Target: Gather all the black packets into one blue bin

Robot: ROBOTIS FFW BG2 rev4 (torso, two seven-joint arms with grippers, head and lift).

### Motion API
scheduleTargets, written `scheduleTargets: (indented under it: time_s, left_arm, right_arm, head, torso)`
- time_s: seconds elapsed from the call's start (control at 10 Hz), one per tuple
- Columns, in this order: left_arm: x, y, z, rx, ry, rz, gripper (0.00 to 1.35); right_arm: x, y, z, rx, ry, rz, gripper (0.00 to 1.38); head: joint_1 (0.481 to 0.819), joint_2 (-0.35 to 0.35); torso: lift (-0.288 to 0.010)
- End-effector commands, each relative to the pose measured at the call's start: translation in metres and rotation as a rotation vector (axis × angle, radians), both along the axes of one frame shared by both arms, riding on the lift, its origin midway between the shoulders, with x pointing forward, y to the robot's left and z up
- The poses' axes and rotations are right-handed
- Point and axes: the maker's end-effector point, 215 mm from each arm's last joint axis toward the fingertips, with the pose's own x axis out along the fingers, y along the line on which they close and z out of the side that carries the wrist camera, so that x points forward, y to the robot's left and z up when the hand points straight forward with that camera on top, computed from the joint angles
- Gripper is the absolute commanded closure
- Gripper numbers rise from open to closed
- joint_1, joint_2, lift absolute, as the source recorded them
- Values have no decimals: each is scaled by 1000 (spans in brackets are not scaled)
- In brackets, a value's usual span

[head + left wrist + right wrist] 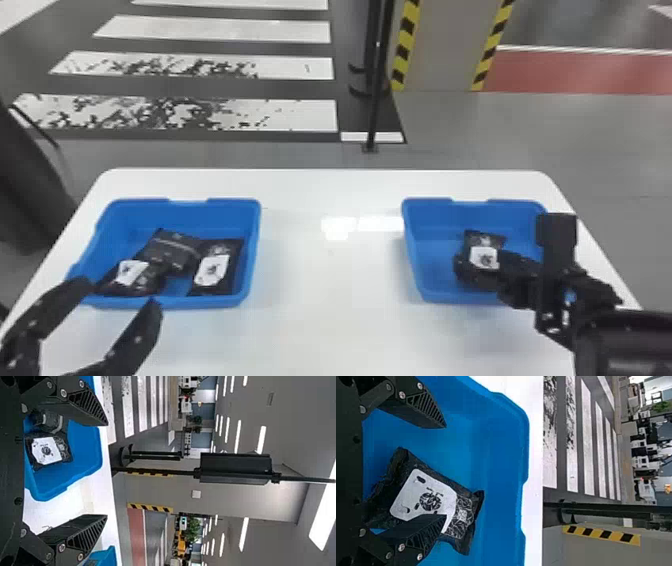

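Right tool gapes wide by a black packet in one blue bin; left tool likewise.

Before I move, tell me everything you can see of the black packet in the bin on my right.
The black packet looks like soft, crinkled, glossy film, with a white label bearing dark marks and a patterned area beside it. It lies label up and askew inside the right blue bin. The right tool is open over it, one finger overlapping its edge in the wrist view; whether they touch, I can't tell.
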Motion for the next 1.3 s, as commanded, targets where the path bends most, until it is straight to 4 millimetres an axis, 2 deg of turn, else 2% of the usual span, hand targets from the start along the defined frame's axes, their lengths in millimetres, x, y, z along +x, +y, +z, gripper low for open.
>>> scheduleTargets:
  time_s: [0.0,0.3,0.4,0.5,0.6,0.7,0.8,0.9,1.0,1.1,1.2]
  left_arm:
    - [1,-1,0,1,0,-3,223]
    - [4,-1,-1,-3,3,-4,223]
    - [6,-2,-2,-8,2,-6,223]
    - [6,-3,-2,-9,2,-9,223]
    - [7,-3,-5,-13,7,-8,223]
    - [7,-3,-7,-14,12,-8,225]
    - [7,-4,-6,-16,9,-9,229]
    - [8,-3,-5,-14,7,-8,231]
    - [9,-4,-4,-16,4,-11,231]
    - [10,-7,-4,-31,6,-18,231]
    - [12,-12,-3,-46,8,-35,231]
  right_arm:
    - [4,-8,-16,-2,42,-13,236]
    - [0,-23,-29,-20,96,-40,236]
    - [-1,-25,-36,-20,116,-43,279]
    - [-2,-24,-41,-17,144,-47,478]
    - [-2,-26,-43,-20,168,-53,768]
    - [3,-29,-38,-31,162,-54,894]
    - [9,-31,-32,-40,136,-56,1125]
    - [17,-31,-22,-54,83,-54,1265]
    - [26,-30,-10,-61,31,-42,1280]
    - [25,-27,2,-72,-5,-35,1280]
    - [21,-27,29,-106,-61,-27,1280]
  head:
    - [695,-48]
    - [695,-73]
    - [695,-79]
    - [695,-82]
    - [695,-86]
    - [695,-88]
    - [695,-91]
    - [695,-93]
    - [695,-95]
    - [695,-93]
    - [695,-91]
  torso:
    - [-110]
    - [-110]
    - [-110]
    - [-110]
    - [-110]
    - [-110]
    - [-110]
    - [-110]
    - [-110]
    - [-110]
    - [-110]
